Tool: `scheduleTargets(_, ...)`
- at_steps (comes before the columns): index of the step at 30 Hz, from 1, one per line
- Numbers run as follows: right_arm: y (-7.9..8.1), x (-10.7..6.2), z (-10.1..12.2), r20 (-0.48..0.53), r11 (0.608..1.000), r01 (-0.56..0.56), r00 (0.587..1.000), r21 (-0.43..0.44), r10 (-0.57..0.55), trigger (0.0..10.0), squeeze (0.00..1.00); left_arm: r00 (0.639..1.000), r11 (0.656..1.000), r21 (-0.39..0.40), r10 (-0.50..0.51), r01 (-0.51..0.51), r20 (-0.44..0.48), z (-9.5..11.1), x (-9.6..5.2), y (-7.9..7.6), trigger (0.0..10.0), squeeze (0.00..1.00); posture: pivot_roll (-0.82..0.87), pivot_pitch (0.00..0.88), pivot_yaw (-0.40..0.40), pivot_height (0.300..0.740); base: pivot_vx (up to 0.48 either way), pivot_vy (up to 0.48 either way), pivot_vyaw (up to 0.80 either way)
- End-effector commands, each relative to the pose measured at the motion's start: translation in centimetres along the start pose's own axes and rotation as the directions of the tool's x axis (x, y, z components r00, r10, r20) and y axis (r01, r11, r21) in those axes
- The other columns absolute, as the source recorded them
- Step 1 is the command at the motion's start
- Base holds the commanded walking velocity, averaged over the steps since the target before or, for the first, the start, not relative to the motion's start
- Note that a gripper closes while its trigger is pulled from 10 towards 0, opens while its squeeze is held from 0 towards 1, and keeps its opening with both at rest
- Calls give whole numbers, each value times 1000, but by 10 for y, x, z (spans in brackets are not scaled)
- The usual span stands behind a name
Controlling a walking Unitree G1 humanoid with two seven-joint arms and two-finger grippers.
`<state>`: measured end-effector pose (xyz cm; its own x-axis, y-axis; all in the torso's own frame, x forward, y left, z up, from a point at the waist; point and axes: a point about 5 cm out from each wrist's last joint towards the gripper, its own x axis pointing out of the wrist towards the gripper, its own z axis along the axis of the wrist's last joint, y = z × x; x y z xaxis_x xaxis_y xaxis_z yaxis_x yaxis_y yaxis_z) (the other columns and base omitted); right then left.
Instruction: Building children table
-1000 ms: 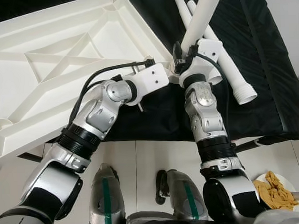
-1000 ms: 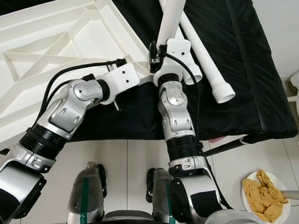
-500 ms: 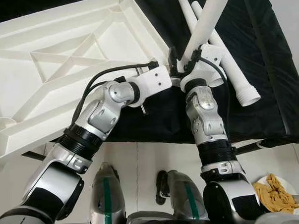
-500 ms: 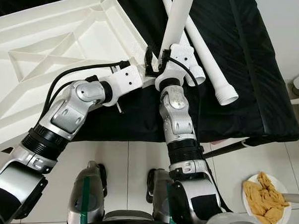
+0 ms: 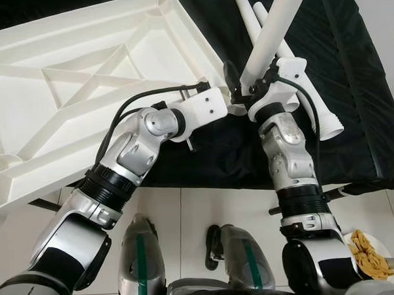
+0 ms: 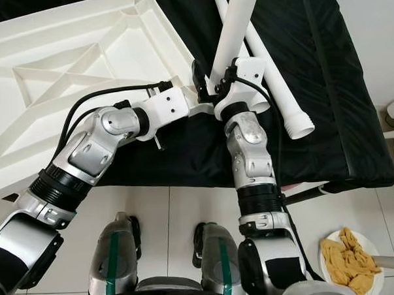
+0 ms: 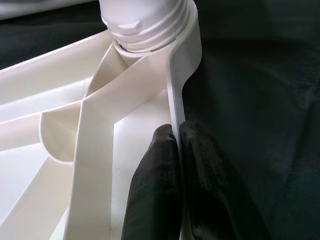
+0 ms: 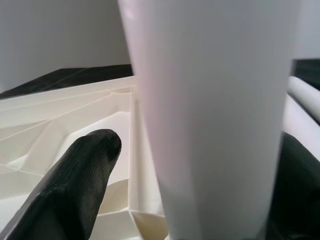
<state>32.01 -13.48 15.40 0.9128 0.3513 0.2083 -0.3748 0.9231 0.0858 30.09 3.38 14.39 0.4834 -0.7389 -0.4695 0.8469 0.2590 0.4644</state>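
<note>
The white plastic tabletop (image 5: 83, 93) was observed lying upside down, its ribbed underside facing up, partly on a surface covered with black cloth (image 5: 351, 82) and overhanging it toward the robot's left. The left claw (image 7: 175, 150) was found at the near right corner of the tabletop, its two black fingers (image 7: 155, 190) pressed together on the thin rim wall, one on each side; the rim was thus gripped. In the left wrist view, a threaded leg end (image 7: 147, 22) was seen seated in the corner socket just beyond the fingers.

The right claw (image 5: 246, 77) was noted directly beside the left one, at the same corner. It was open around a white table leg (image 5: 273, 26), which rose from the corner, tilted away and to the right. In the right wrist view, one black finger (image 8: 75, 185) was seen beside the leg, with the tabletop's ribs behind it.

Two further white legs (image 6: 279, 91) were recorded lying on the black cloth behind the right arm, the threaded end of one pointing toward the robot. On the tiled floor (image 6: 174, 214) at lower right, a white plate (image 6: 346, 258) holding yellowish pieces was noted.
</note>
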Motion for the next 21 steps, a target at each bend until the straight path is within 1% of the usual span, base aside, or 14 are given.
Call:
scheduleTargets(1, -4, -1, 1, -6, 999, -39, 999, -1, 39, 10000, 0, 999, 999, 43, -31, 29, 31, 7, 3, -7, 10000, 0, 45, 31, -90, 740, 0, 0, 0)
scheduleTargets(3, -15, -2, 4, -33, 991, -128, 991, -28, 127, 10000, 0, 999, 999, 43, -26, 25, 32, 8, 3, -5, 10000, 0, 45, 33, -89, 740, 0, 0, 0)
scheduleTargets(4, -15, -2, 4, -33, 991, -128, 991, -28, 127, 10000, 0, 999, 999, 43, -26, 25, 32, 8, 3, -5, 10000, 0, 45, 33, -89, 740, 0, 0, 0)
scheduleTargets(5, -22, -3, 5, -49, 983, -173, 984, -55, 170, 10000, 0, 999, 999, 42, -22, 21, 31, 8, 3, -4, 10000, 0, 46, 35, -88, 740, 0, 0, 0)
scheduleTargets(6, -29, -3, 5, -67, 976, -209, 977, -60, 205, 10000, 0, 999, 999, 42, -18, 17, 31, 8, 3, -3, 10000, 0, 48, 35, -88, 740, 0, 0, 0)
scheduleTargets(7, -29, -3, 5, -67, 976, -209, 977, -60, 205, 10000, 0, 999, 999, 42, -18, 17, 31, 8, 3, -3, 10000, 0, 48, 35, -88, 740, 0, 0, 0)
scheduleTargets(8, -37, -3, 6, -81, 973, -227, 972, -52, 223, 10000, 0, 999, 999, 40, -15, 14, 31, 8, 3, -2, 10000, 0, 50, 34, -89, 740, 0, 0, 0)
scheduleTargets(10, -48, -3, 7, -102, 966, -255, 963, -39, 250, 10000, 0, 999, 999, 39, -10, 9, 32, 8, 2, -1, 10000, 0, 49, 35, -88, 740, 0, 0, 0)
scheduleTargets(14, -51, -3, 7, -110, 963, -265, 959, -43, 259, 10000, 0, 999, 999, 38, -8, 7, 32, 8, 2, -1, 10000, 0, 49, 35, -88, 740, 0, 0, 0)
scheduleTargets(15, -55, -3, 7, -126, 956, -292, 950, -36, 286, 10000, 0, 999, 999, 38, -6, 5, 33, 8, 2, 0, 10000, 0, 49, 34, -89, 740, 0, 0, 0)
scheduleTargets(18, -57, -2, 7, -130, 952, -305, 946, -33, 298, 10000, 0, 999, 999, 38, -6, 5, 33, 9, 2, 0, 10000, 0, 50, 34, -87, 740, 0, 0, 0)
scheduleTargets(21, -62, 2, 9, -140, 950, -310, 943, -42, 302, 10000, 0, 999, 999, 37, -3, 2, 34, 9, 2, 1, 10000, 0, 52, 35, -88, 740, 0, 0, 0)
